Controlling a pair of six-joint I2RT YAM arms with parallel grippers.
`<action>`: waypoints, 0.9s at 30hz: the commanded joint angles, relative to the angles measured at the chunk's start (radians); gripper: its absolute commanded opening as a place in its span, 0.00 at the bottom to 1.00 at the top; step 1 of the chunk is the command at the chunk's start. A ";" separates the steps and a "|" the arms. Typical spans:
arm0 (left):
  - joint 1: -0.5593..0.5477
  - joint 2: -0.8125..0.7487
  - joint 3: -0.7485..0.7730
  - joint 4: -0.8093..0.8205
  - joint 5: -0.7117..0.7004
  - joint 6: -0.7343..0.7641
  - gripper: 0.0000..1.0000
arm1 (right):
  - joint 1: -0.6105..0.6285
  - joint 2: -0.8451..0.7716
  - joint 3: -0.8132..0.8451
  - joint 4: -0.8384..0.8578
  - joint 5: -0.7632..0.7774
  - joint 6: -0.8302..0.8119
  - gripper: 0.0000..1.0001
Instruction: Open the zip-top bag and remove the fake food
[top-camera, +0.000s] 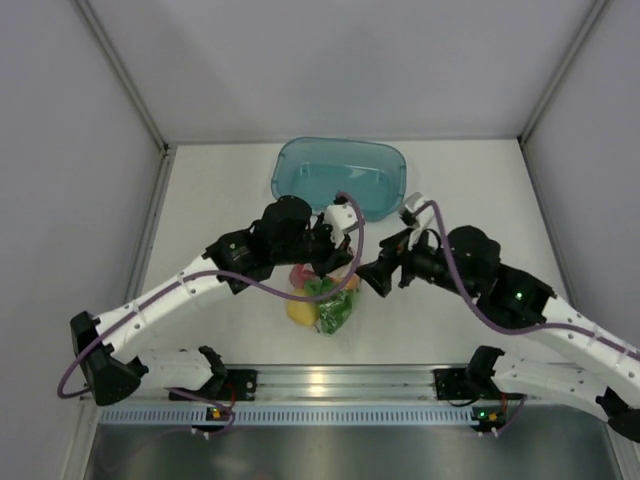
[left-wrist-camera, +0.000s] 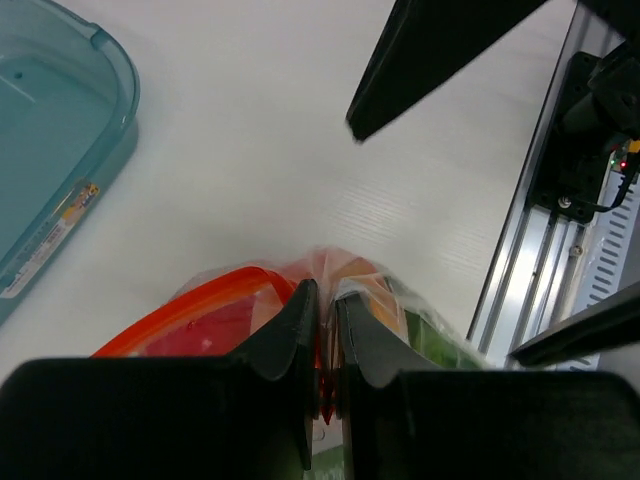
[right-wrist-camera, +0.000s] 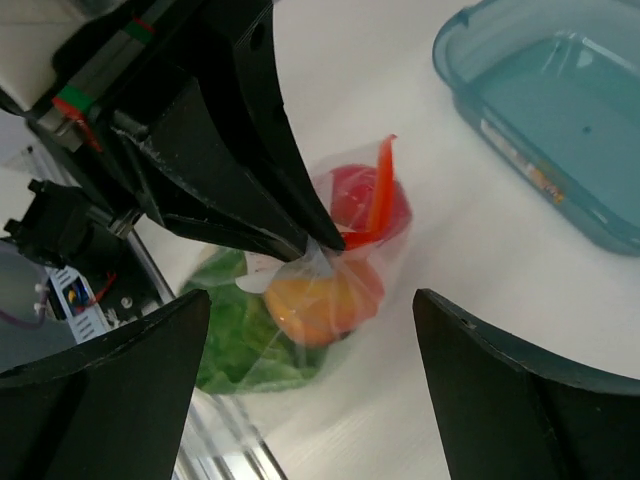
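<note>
The clear zip-top bag (top-camera: 322, 296) hangs from my left gripper over the table's front middle, its orange-red zip strip (right-wrist-camera: 380, 195) standing up. Inside show a green lettuce head (right-wrist-camera: 245, 335), a red piece (right-wrist-camera: 355, 190), an orange-yellow fruit (right-wrist-camera: 315, 300) and a yellow fruit (top-camera: 301, 312). My left gripper (top-camera: 330, 262) is shut on the bag's mouth by the zip strip (left-wrist-camera: 215, 300), which bulges beside its fingers (left-wrist-camera: 295, 325). My right gripper (top-camera: 378, 272) is open and empty, just right of the bag, its fingers (right-wrist-camera: 500, 350) spread wide on either side of the bag in the wrist view.
A teal translucent bin (top-camera: 340, 176) stands at the back middle, empty, also in the left wrist view (left-wrist-camera: 45, 150) and the right wrist view (right-wrist-camera: 545, 110). The aluminium rail (top-camera: 340, 382) runs along the near edge. White walls enclose the table.
</note>
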 joint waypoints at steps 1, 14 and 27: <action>-0.002 0.040 0.078 -0.051 -0.001 0.013 0.00 | 0.014 0.098 0.018 0.095 -0.080 -0.045 0.83; -0.005 0.080 0.113 -0.051 -0.066 -0.036 0.00 | 0.015 0.089 -0.150 0.239 0.005 0.009 0.77; -0.010 0.086 0.123 -0.052 0.234 0.068 0.00 | 0.015 0.085 -0.166 0.250 0.021 -0.150 0.39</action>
